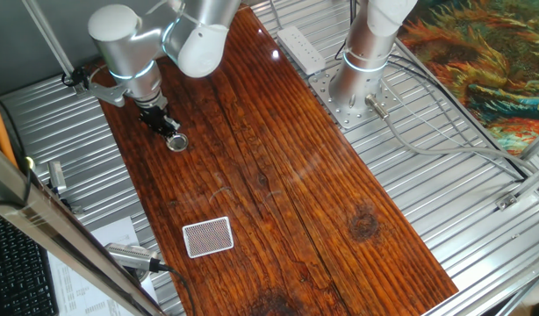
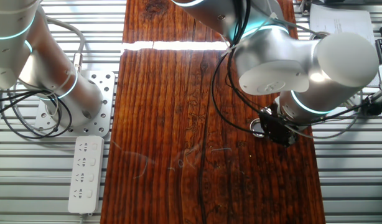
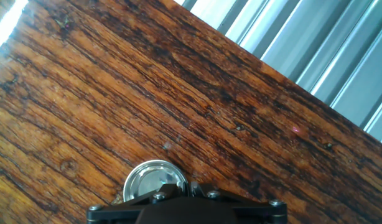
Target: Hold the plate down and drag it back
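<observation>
The plate (image 1: 176, 142) is a small shiny silver disc with a raised rim, lying on the dark wooden table (image 1: 278, 175) near its far left edge. My gripper (image 1: 170, 132) points down at it, fingers drawn together, tips resting on the plate's rim side rather than around it. In the hand view the plate (image 3: 150, 180) sits at the bottom edge, partly hidden under the black fingers (image 3: 172, 190) of my gripper (image 3: 186, 186). From the other fixed view only a sliver of the plate (image 2: 257, 129) shows beside the gripper (image 2: 265, 127), under the bulky wrist.
A white card (image 1: 207, 237) with a red cross-hatch lies near the table's front left. A white power strip (image 1: 302, 48) and a second arm's base (image 1: 362, 70) stand off the table's far right side. Ribbed metal (image 1: 445, 149) surrounds the wood.
</observation>
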`<action>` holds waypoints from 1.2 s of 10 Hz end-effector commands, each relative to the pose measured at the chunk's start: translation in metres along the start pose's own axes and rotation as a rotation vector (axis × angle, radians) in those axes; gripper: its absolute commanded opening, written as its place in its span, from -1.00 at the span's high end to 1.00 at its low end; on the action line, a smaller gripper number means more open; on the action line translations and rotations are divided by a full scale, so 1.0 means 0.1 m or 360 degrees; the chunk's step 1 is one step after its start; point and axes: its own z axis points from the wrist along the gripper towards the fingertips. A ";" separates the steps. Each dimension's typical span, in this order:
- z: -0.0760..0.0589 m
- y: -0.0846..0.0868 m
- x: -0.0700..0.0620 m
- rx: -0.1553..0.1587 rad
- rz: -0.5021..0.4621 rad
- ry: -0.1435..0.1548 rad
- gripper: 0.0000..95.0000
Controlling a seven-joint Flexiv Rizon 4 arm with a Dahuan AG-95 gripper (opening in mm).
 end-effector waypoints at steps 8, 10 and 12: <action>-0.01 -0.08 0.11 0.0016 -0.0050 0.0008 1.00; 0.00 -0.09 0.13 0.0017 -0.0052 0.0008 1.00; 0.00 -0.10 0.15 0.0018 -0.0058 0.0010 1.00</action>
